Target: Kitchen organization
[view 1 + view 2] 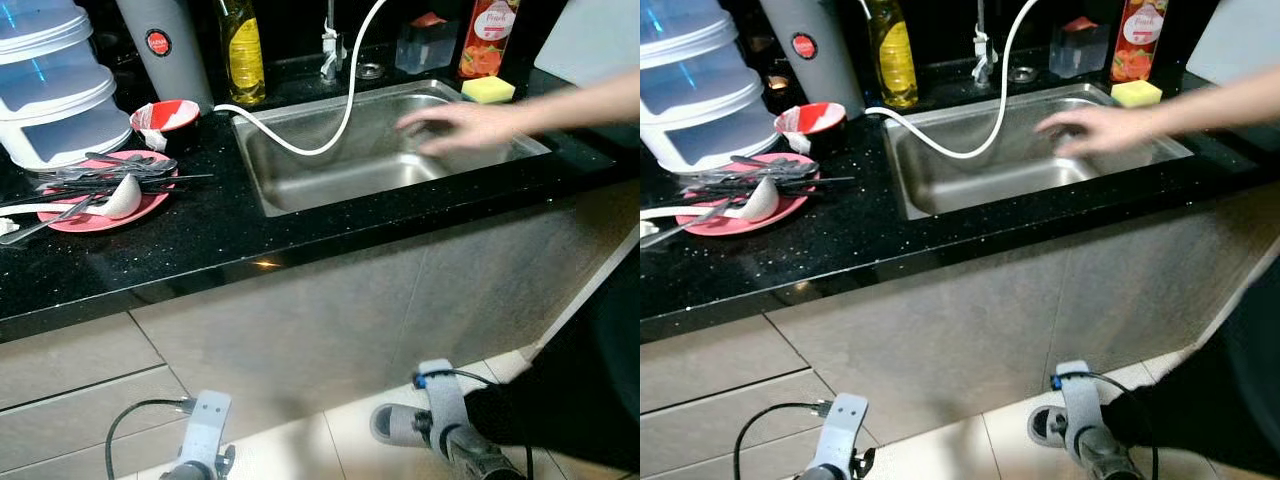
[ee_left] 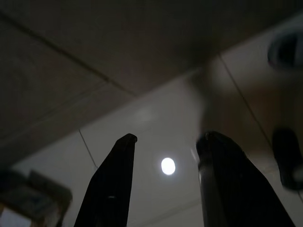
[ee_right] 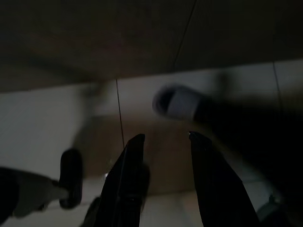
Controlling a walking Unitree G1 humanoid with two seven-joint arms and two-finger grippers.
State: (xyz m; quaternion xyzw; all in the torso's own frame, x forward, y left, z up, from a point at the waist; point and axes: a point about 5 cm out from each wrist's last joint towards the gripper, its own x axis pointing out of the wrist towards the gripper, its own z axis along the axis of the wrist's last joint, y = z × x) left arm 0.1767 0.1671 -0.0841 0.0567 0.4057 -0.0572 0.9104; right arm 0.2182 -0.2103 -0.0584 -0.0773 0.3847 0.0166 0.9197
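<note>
Person's hand (image 1: 465, 127) reached in from right, hovered over steel sink (image 1: 300, 180), fingers spread flat, holding nothing. White hose (image 1: 345, 115) looped over basin to counter left of sink. Pink plate (image 1: 95, 212) sat on black counter (image 1: 200, 250) left of sink, piled with cutlery plus white spoon (image 1: 122, 198). Yellow sponge (image 1: 488, 89) was on sink's far right corner. Both arms hung low by tiled floor: left gripper (image 2: 165, 142) gaped wide, empty; right gripper (image 3: 165, 142) parted too, empty.
</note>
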